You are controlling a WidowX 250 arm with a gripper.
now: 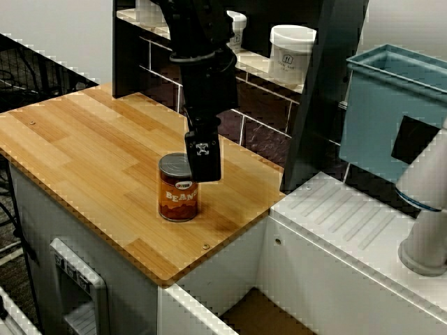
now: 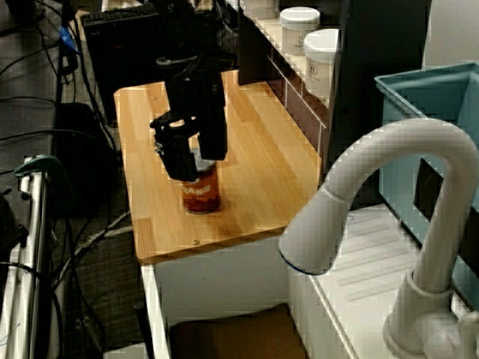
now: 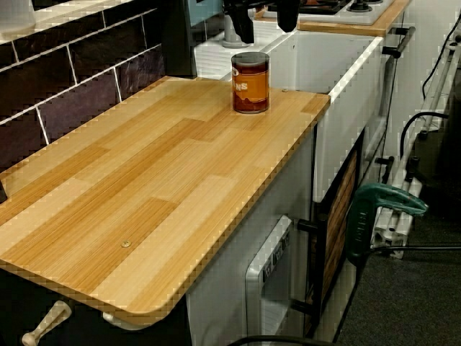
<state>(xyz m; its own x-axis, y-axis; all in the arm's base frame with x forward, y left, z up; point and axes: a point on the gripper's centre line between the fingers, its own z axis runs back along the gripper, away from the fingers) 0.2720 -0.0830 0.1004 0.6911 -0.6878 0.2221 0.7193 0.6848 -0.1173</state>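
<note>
Here the gripper (image 3: 265, 32), fingers (image 1: 203, 157) spread, hangs just over the bean can (image 3: 251, 86), one finger hiding part of its lid.

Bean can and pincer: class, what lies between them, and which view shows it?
Nothing; a bare gap separates pincer and bean can, in the low view along the counter.

The can (image 1: 178, 190) stands on the worktop (image 1: 91, 153) beside the sink (image 3: 346, 94), tool (image 3: 265, 21) just above.
</note>
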